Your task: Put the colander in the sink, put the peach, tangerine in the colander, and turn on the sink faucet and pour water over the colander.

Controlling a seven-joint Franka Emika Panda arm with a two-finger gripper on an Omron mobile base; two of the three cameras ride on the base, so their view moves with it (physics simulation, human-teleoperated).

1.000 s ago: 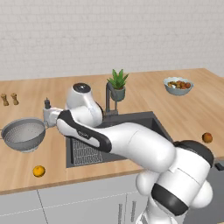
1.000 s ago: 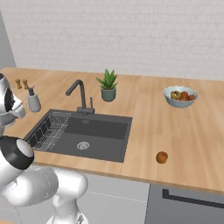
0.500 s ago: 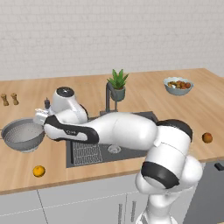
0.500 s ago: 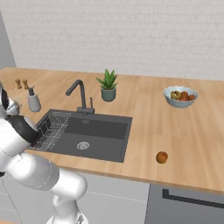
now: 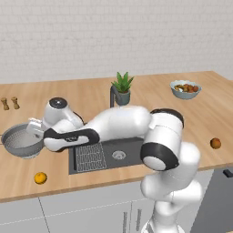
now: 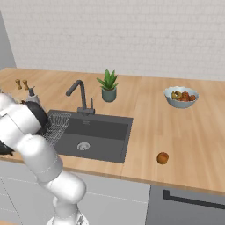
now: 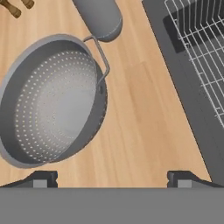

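The silvery colander (image 5: 19, 142) sits on the wooden counter left of the sink (image 5: 123, 154); in the hand view the colander (image 7: 52, 103) lies up and to the left, its wire handle toward the soap dispenser. My gripper (image 7: 113, 180) is open over bare counter between the colander's rim and the sink edge, holding nothing; from the left base the gripper (image 5: 34, 129) hovers at the colander's right rim. The tangerine (image 5: 40, 178) rests near the counter's front edge. The peach (image 5: 215, 143) lies far right, also seen from the right base as the peach (image 6: 162, 158). The faucet (image 6: 79, 93) stands behind the sink with no water running.
A grey soap dispenser (image 7: 98, 15) stands just beyond the colander. A wire rack (image 7: 197, 48) fills the sink's left side. A potted plant (image 5: 122, 88) and a pale bowl of mixed fruit (image 5: 185, 88) stand at the back. Two small shakers (image 5: 9, 103) stand far left.
The arm has swung further left and lower, keeping the hand by the colander's right rim. Colander and fruits have not moved.
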